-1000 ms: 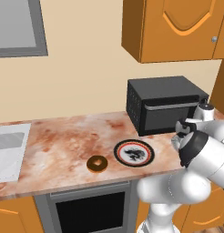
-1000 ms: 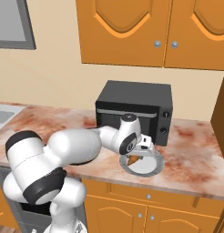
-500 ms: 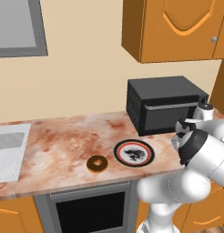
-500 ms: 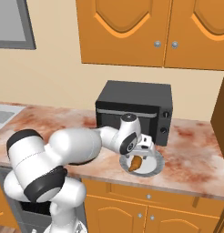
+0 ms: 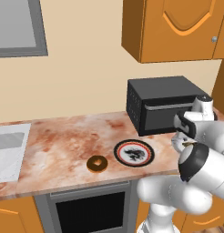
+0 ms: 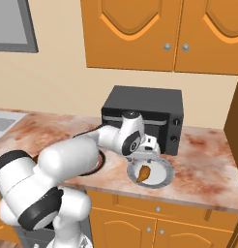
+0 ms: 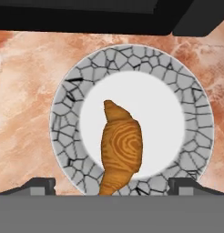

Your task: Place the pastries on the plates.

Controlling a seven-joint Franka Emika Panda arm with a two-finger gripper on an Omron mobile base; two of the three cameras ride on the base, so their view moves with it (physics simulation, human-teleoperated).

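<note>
The gripper (image 7: 112, 184) hung over the pale plate (image 7: 196, 136), its jaws spread wide with one fingertip (image 7: 38, 184) at each side of the croissant (image 7: 120, 148) and nothing held between them. The croissant lay on that plate, its narrow end pointing toward the counter's front edge and reaching onto the plate's crackle-patterned rim. In the right base view the pale plate (image 6: 163, 175) sat near the front edge of the counter (image 6: 208, 169), toward its right end, with the croissant (image 6: 143, 173) on it just below the gripper (image 6: 146, 156).

Further left, the doughnut (image 5: 97, 163) lay on the bare counter (image 5: 63, 141) near the front edge, just beside the black-rimmed plate (image 5: 134, 152) but apart from it. That plate carried nothing. Behind the plates, a black microwave (image 5: 161, 103) stood against the wall. A sink (image 5: 9, 150) sat at the counter's left end.
</note>
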